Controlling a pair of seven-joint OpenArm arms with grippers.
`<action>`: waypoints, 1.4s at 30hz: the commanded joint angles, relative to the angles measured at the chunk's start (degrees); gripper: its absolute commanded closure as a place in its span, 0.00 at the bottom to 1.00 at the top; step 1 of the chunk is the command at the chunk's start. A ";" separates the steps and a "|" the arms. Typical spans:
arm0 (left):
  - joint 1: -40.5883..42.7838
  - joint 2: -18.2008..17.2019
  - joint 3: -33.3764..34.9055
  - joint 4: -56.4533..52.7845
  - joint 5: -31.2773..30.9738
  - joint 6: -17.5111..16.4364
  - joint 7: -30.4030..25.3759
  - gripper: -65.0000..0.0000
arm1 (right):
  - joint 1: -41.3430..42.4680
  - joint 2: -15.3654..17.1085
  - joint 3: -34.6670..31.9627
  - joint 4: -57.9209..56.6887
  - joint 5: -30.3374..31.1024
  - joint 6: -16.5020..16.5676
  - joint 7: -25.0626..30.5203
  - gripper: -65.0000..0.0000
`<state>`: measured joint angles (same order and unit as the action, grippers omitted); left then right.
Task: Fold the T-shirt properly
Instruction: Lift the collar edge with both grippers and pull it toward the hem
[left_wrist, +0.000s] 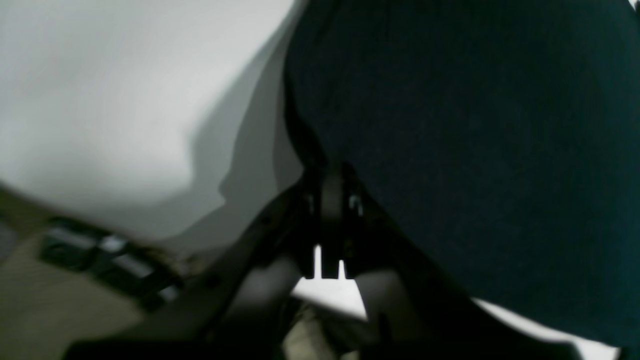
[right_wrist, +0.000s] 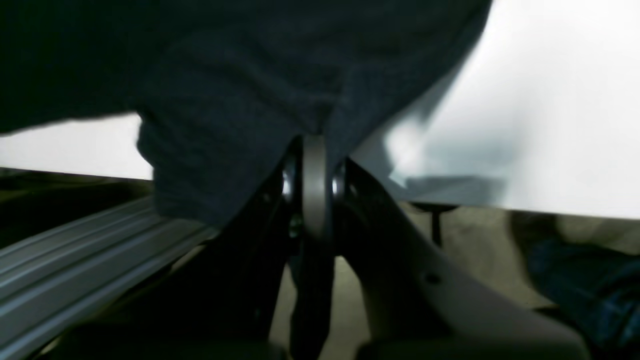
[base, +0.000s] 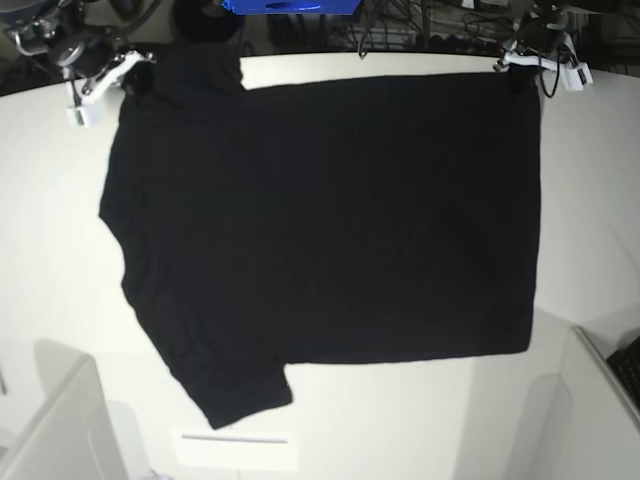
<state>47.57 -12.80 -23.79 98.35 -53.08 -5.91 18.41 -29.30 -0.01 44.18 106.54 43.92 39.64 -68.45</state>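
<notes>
Base view, plain black T-shirt (base: 330, 220), unmarked

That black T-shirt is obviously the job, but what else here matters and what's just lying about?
Part of the job:
- T-shirt, spread on the white table
- left gripper, shut on its far corner
- right gripper, shut on the other far corner

Just lying about:
- blue box
- cables

My left claw (left_wrist: 330, 220) has black fingers with pale grey shells behind. My right claw (right_wrist: 315, 185) shows a grey pad between black fingers. From above, both have white housings and black cables.
</notes>
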 joint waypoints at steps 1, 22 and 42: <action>0.38 -0.35 -0.25 2.80 0.29 -0.81 -1.14 1.00 | -0.37 0.49 0.17 1.46 0.78 0.36 0.45 1.00; -10.52 1.59 -14.41 12.12 -13.69 -0.37 19.96 1.00 | 19.58 0.85 -0.10 6.38 0.61 -5.31 -11.55 1.00; -31.18 4.93 -23.20 11.50 -7.27 6.66 37.63 1.00 | 39.72 4.80 -3.79 -14.98 0.43 -14.10 -11.55 1.00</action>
<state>16.69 -7.01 -46.78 108.97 -59.48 1.08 56.97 9.15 4.08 40.34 90.74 43.09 25.71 -81.08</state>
